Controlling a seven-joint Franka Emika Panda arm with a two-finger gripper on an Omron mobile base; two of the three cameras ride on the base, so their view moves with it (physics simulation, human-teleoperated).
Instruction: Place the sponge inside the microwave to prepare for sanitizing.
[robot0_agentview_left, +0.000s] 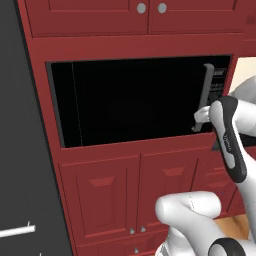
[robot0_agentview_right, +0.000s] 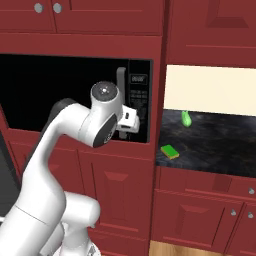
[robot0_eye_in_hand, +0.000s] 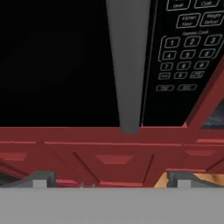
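The microwave (robot0_agentview_left: 130, 100) is built into the red cabinets, and its black door is closed. A grey handle (robot0_agentview_left: 205, 95) runs down the door's right side, beside the keypad strip (robot0_agentview_right: 139, 100). My gripper (robot0_agentview_left: 200, 117) is at the lower end of that handle (robot0_agentview_right: 120, 80), facing the door. In the hand view the handle (robot0_eye_in_hand: 129, 65) hangs just above and between my fingertips (robot0_eye_in_hand: 41, 178), which stand wide apart and empty. My gripper (robot0_eye_in_hand: 113, 179) is open. The green and yellow sponge (robot0_agentview_right: 170, 151) lies flat on the dark counter (robot0_agentview_right: 215, 145), to the right of the microwave and away from my hand.
Red cabinet doors (robot0_agentview_left: 115, 195) sit below the microwave and more (robot0_agentview_left: 90, 15) above it. A small green object (robot0_agentview_right: 186, 118) stands further back on the counter. A tall dark panel (robot0_agentview_left: 25, 150) fills the left side. Wooden floor (robot0_agentview_right: 170, 248) lies below.
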